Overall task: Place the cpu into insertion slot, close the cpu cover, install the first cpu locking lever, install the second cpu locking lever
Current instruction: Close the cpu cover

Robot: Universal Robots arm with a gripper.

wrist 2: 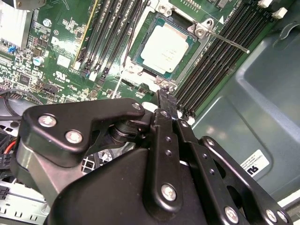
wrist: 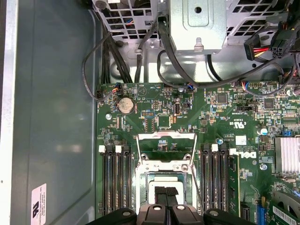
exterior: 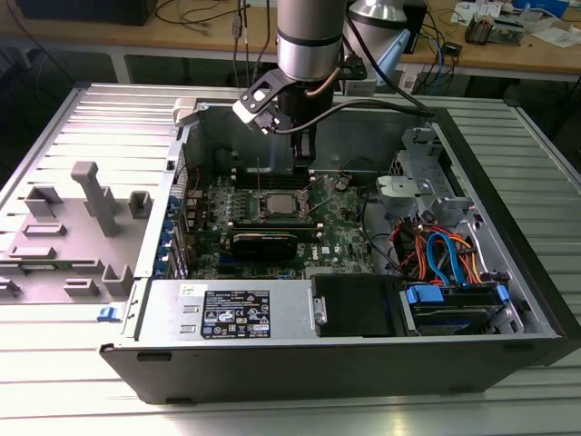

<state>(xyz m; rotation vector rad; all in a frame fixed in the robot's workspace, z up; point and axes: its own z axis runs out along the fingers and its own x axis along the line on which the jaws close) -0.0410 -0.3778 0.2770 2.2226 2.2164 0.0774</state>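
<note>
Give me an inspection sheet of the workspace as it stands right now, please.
Surface: ribbed metal table carrying the open computer case; green motherboard inside.
Job's things: cpu lies in the insertion slot, silvery cpu cover standing open beside it; one thin locking lever juts out over the memory slots.
Clutter: grey plastic fixtures on the table, exterior view's left.
Gripper: gripper shut, empty, tip close above the slot's edge.
Cables: orange and blue leads by the drive bay; black cables beside the board.
Surroundings: wooden bench with wires behind the table.
</note>
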